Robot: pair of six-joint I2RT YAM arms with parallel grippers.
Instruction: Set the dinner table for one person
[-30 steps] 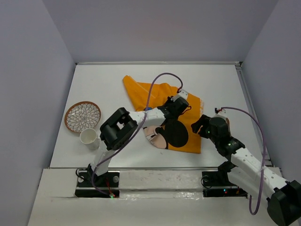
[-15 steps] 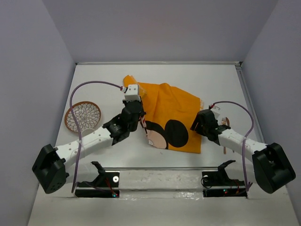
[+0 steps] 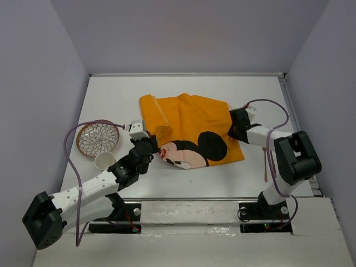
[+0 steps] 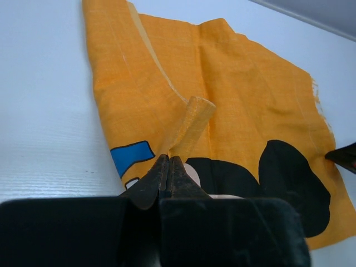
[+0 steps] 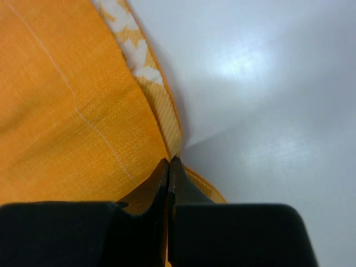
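The dinner table [image 3: 117,97] is a wide white top. On its middle lies an orange Mickey Mouse placemat [image 3: 192,122], partly rumpled, with a fold along its left side. My left gripper [image 3: 160,148] is at the cloth's near left edge. In the left wrist view its jaws [image 4: 169,160] are shut on a raised fold of the placemat [image 4: 192,119]. My right gripper [image 3: 231,131] is at the cloth's right edge. In the right wrist view it [image 5: 168,162] is shut on the placemat's hem [image 5: 161,105].
A patterned brown-rimmed plate [image 3: 98,137] lies at the left, with a white cup [image 3: 104,161] just in front of it. A thin copper-coloured utensil [image 3: 265,164] lies on the table to the right of the cloth, beside the right arm.
The left gripper has come back to the cloth's near left edge. The right gripper has moved to the right edge and shut on the hem. The placemat's near left part is now lifted off the table.
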